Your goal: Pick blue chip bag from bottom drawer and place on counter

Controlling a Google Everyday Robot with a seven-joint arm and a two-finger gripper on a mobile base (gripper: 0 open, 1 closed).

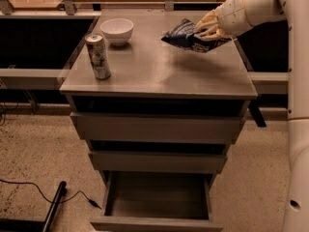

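Cabinet of three grey drawers fills the middle of the view, and its flat, slightly glossy top serves as the table [159, 74]. The white arm [258, 6] comes in from 2 o'clock, its forearm slanting down and to the left toward the table's far right corner, wrist bent so the gripper [206, 29] sits over the table at about 1 o'clock. The bottom drawer [157, 199] is pulled out at 6 o'clock, a shallow grey tray with a flat front panel, nothing showing inside it.

The blue chip bag [186, 36] is not in that drawer. It hangs from the gripper at 1 o'clock, over the table with its shadow on the surface below. It is a small crinkled foil bag, dark blue with pale edges, tilted so its free end points toward 9 o'clock. White lettering shows on its face, too small to read. The fingers [212, 24] are opening at the bag's right end, releasing it.

A white bowl [117, 30] stands at 11 o'clock, and a tall silver patterned can [98, 56] stands upright at 10 o'clock — no label on it can be read.
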